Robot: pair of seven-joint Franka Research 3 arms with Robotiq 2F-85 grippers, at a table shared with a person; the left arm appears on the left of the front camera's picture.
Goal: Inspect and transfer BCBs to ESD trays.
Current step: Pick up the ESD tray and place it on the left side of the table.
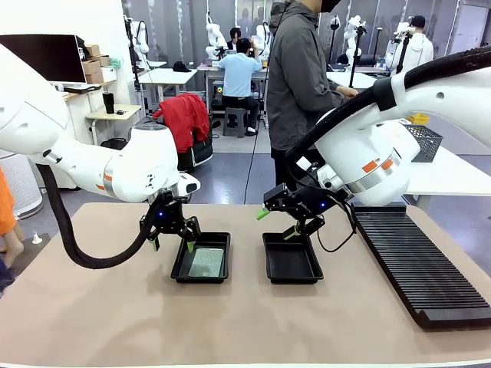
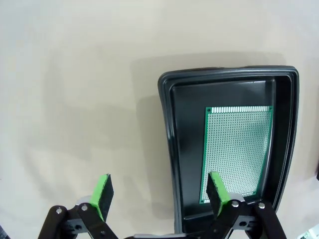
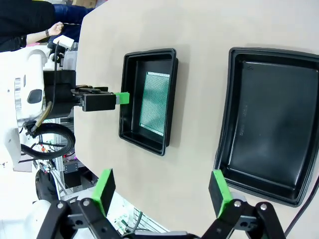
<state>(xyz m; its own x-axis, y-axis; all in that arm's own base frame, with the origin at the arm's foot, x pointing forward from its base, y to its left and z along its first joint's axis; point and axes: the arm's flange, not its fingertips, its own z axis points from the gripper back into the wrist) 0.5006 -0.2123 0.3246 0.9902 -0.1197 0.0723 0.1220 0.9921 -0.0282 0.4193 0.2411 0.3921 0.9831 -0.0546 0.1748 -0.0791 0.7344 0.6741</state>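
Black flared-rim trays [image 1: 198,279], one with a perforated green BCB [image 1: 206,262]; left end effector [image 1: 173,244] and right end effector [image 1: 276,223] both apart.

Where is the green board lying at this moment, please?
In the front view, the BCB lies flat inside the left ESD tray, close to the open left gripper. The right ESD tray beside it holds nothing.
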